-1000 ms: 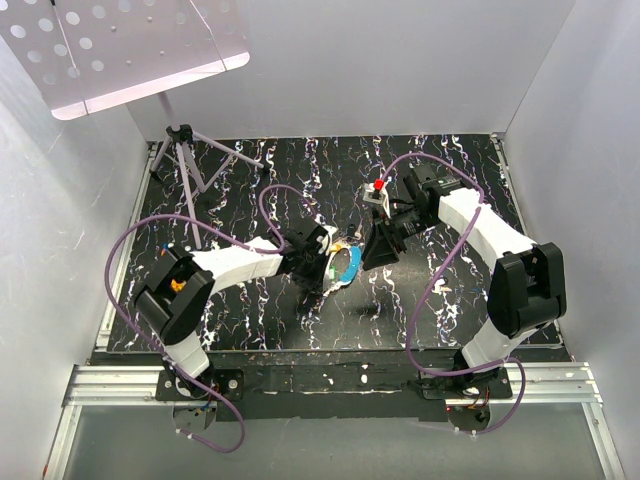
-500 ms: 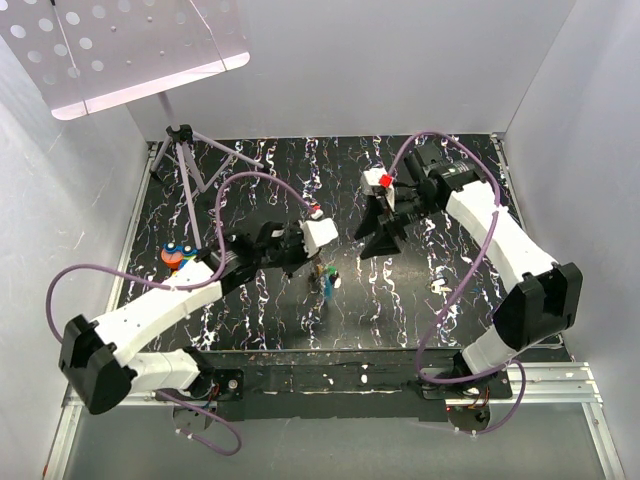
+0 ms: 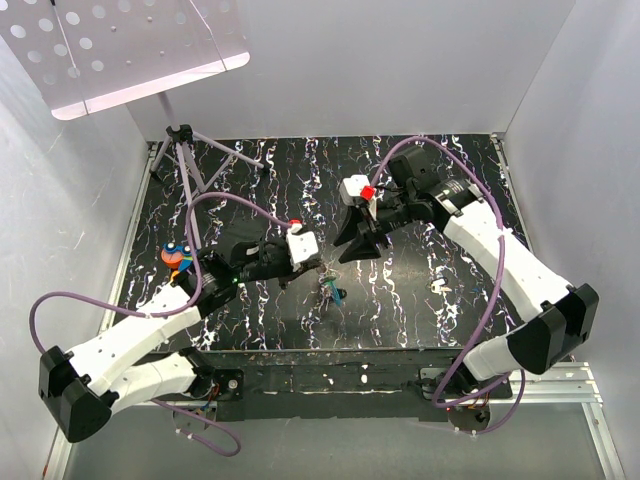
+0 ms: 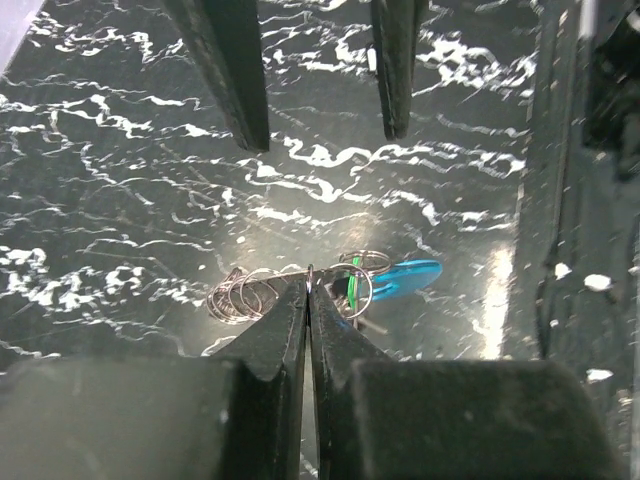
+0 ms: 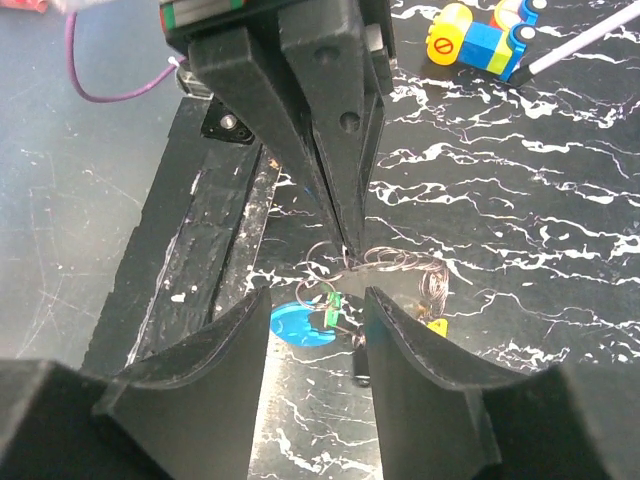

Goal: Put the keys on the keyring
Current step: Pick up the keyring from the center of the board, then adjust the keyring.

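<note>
Keys are found hanging in the air from the left gripper, at centre of the top view. Blue and green heads are seen side by side, with a yellow head lower right in the right wrist view. The keyring is seen as tangled wire loops just above them. The left gripper is pressed together, its tips pinched on a keyring wire. The right gripper is held apart over the keys, with nothing gripped. A coloured toy is noted at the left.
</note>
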Robot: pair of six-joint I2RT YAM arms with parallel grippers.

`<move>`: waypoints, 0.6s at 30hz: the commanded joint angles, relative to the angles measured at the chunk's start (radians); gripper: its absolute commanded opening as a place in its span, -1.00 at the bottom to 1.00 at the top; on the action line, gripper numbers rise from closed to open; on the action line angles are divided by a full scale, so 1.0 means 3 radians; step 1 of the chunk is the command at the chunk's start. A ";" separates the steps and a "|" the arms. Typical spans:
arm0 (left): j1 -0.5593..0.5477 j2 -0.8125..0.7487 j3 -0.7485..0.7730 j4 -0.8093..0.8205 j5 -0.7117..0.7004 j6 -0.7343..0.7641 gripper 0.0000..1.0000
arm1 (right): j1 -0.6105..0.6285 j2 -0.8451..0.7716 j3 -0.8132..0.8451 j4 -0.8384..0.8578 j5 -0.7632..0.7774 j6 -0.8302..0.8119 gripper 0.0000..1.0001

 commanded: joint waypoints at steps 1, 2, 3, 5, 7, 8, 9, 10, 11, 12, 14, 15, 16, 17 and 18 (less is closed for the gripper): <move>0.0002 -0.0032 -0.0002 0.0429 0.0276 -0.0756 -1.00 | 0.0006 -0.0165 -0.0184 0.0360 0.0055 0.0365 -0.01; 0.0002 0.0009 0.0018 0.0419 0.0317 -0.0849 -1.00 | 0.0006 -0.0160 -0.0214 0.0390 0.0070 0.0401 -0.02; 0.0002 0.0039 0.0028 0.0424 0.0383 -0.0921 -1.00 | 0.0006 -0.0160 -0.0230 0.0416 0.0070 0.0431 -0.03; 0.0002 0.0070 0.0023 0.0475 0.0435 -0.1079 -1.00 | 0.0006 -0.0145 -0.0225 0.0426 0.0014 0.0452 -0.05; 0.0002 0.0101 0.0018 0.0537 0.0496 -0.1161 -1.00 | 0.0027 -0.0130 -0.0210 0.0416 -0.0027 0.0462 -0.07; 0.0007 0.0116 0.0023 0.0537 0.0491 -0.1207 -1.00 | 0.0037 -0.0125 -0.0210 0.0391 -0.0047 0.0432 -0.08; 0.0007 0.0142 0.0038 0.0516 0.0491 -0.1228 -1.00 | 0.0042 -0.0125 -0.0215 0.0360 -0.0057 0.0401 -0.08; 0.0012 0.0162 0.0064 0.0486 0.0496 -0.1238 -1.00 | 0.0047 -0.0120 -0.0230 0.0355 -0.0047 0.0381 -0.09; 0.0017 0.0173 0.0069 0.0460 0.0506 -0.1238 -1.00 | 0.0047 -0.0125 -0.0245 0.0340 -0.0042 0.0360 -0.11; 0.0018 0.0178 0.0084 0.0450 0.0511 -0.1243 -1.00 | 0.0047 -0.0130 -0.0266 0.0329 -0.0042 0.0330 -0.12; 0.0023 0.0188 0.0090 0.0445 0.0537 -0.1254 -1.00 | 0.0047 -0.0135 -0.0317 0.0329 -0.0037 0.0294 -0.15; 0.0033 0.0198 0.0090 0.0445 0.0547 -0.1264 -1.00 | 0.0052 -0.0135 -0.0337 0.0319 -0.0032 0.0268 -0.17; 0.0038 0.0193 0.0100 0.0440 0.0563 -0.1269 -1.00 | 0.0057 -0.0135 -0.0347 0.0299 -0.0027 0.0238 -0.19; 0.0043 0.0203 0.0100 0.0434 0.0578 -0.1274 -1.00 | 0.0057 -0.0135 -0.0353 0.0293 -0.0007 0.0217 -0.19; 0.0048 0.0203 0.0100 0.0434 0.0583 -0.1279 -1.00 | 0.0057 -0.0135 -0.0358 0.0283 -0.0001 0.0202 -0.20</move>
